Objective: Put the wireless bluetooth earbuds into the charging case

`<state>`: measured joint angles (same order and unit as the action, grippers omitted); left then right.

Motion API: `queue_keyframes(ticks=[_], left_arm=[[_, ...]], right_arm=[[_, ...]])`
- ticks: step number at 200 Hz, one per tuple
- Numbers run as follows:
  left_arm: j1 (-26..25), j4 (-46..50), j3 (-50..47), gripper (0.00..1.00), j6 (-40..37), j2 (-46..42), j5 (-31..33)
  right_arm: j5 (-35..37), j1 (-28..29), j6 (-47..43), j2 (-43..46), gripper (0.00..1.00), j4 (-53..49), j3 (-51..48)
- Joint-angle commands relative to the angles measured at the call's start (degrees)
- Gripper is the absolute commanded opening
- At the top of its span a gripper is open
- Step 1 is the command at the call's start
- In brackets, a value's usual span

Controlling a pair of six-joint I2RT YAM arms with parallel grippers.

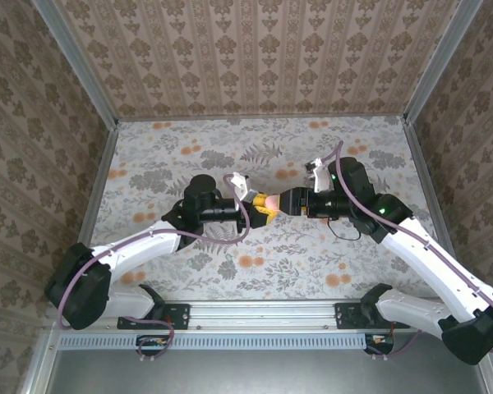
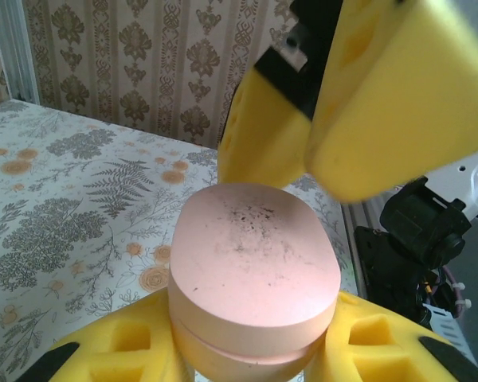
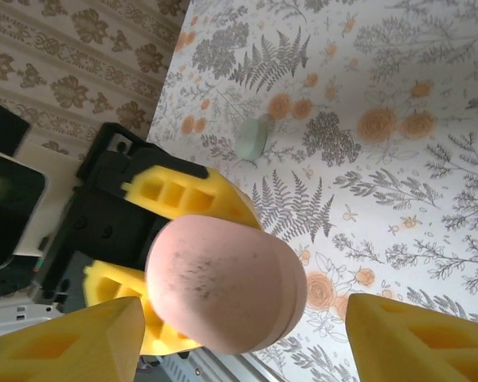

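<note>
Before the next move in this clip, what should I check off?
1. Pink case clamped by left gripper: ok.
2. Case lid open to take the earbuds: not ok, the seam is shut.
3. Right gripper jaws spread on either side of the case: ok.
4. Where the earbuds are: cannot tell.
5. Pale green oval lying on the table, away from both grippers: ok.

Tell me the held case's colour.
Pale pink charging case, dark-speckled; left wrist view shows it best.
</note>
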<state>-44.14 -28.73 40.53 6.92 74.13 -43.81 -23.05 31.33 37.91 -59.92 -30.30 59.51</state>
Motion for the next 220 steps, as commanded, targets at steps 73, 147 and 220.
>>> queue_keyframes(ticks=[73, 147, 220], left_arm=[[0.28, -6.68, 0.86, 0.0, 4.37, -0.61, 0.38], [0.28, -7.27, 0.56, 0.0, 5.65, -0.21, 0.74], [0.34, -2.29, -0.95, 0.65, 3.33, -3.28, 5.16]], right_arm=[[-9.3, -2.23, 20.53, -1.29, 0.64, 21.48, -8.79], [-11.14, -3.55, 28.21, -2.65, 0.34, 32.41, -12.61], [-10.26, -5.59, 31.78, -3.69, 0.27, 35.05, -12.86]])
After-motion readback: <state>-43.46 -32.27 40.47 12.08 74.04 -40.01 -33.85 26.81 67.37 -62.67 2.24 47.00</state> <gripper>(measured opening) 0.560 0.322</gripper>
